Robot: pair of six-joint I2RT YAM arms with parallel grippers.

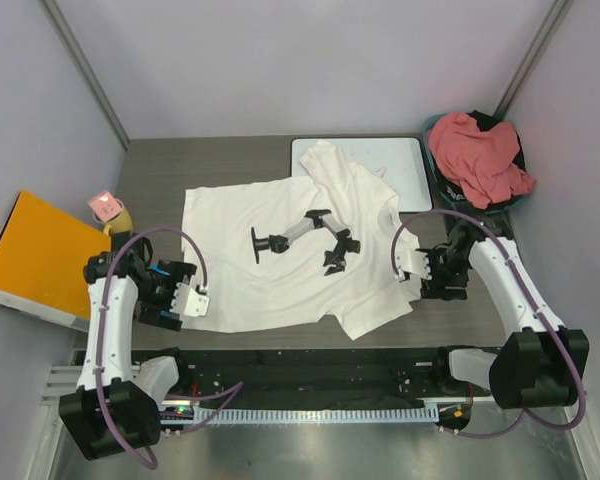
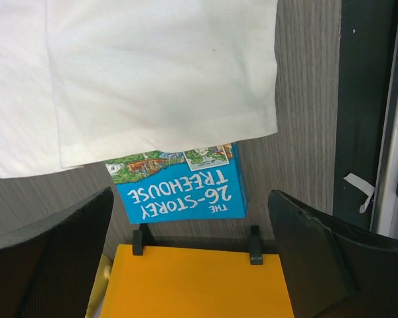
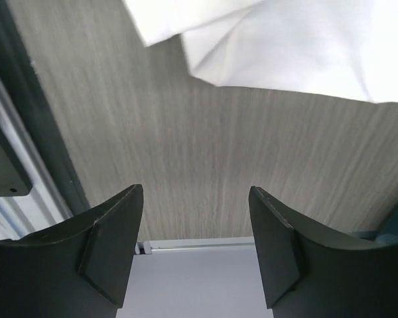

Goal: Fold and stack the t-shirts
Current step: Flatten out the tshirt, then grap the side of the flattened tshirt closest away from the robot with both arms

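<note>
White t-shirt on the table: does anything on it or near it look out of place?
Yes. The black robot arm on the white t-shirt is only a print, so it is not in the way of folding. But the shirt's upper part overlaps the whiteboard, and a blue book is tucked under one edge.

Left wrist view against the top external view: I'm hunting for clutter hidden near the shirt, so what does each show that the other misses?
Only the left wrist view shows the cover of a blue book, The 26-Storey Treehouse, its top edge tucked under the hem of the white t-shirt. Only the top external view shows the salmon t-shirt heaped in a bin at the back right, the whiteboard, and a black robot arm printed on the white t-shirt. Both show the white t-shirt, the orange board and the grey table.
</note>
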